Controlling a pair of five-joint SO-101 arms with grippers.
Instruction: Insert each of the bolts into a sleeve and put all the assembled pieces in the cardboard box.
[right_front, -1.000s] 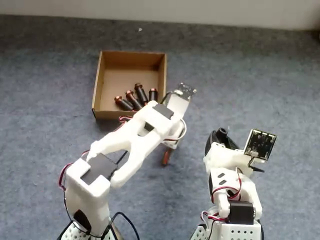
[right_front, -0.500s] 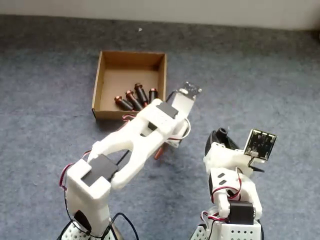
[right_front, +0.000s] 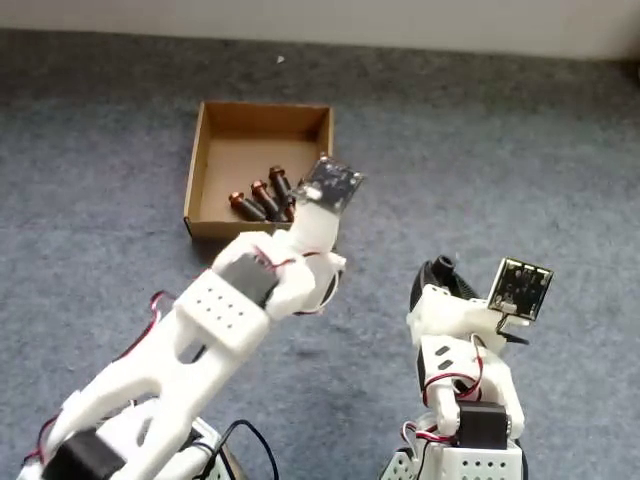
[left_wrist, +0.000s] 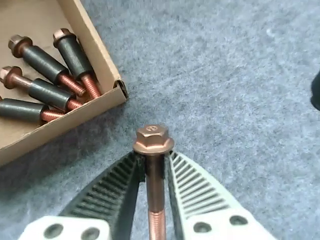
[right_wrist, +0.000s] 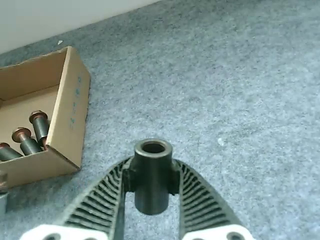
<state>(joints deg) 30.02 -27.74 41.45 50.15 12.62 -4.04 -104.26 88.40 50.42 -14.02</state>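
My left gripper (left_wrist: 154, 156) is shut on a copper bolt (left_wrist: 154, 172), whose hex head (left_wrist: 153, 139) points away from the wrist. It hangs over the carpet just off a corner of the cardboard box (left_wrist: 102, 52). Several bolts in black sleeves (left_wrist: 47, 60) lie in the box. My right gripper (right_wrist: 151, 167) is shut on an upright black sleeve (right_wrist: 151, 180) with its open bore facing up. In the high view the left arm (right_front: 290, 270) ends by the box (right_front: 198, 170), and the sleeve (right_front: 440, 270) sits in the right arm at lower right.
Grey carpet (right_front: 480, 150) covers the whole floor, with open room to the right of the box and behind it. A pale wall edge (right_front: 320, 20) runs along the far side. A small white speck (right_wrist: 220, 142) lies on the carpet.
The left arm has swung round and risen, bringing its wrist nearer the box; the bolt seen under it earlier is now hidden in the high view. The right arm has kept still.
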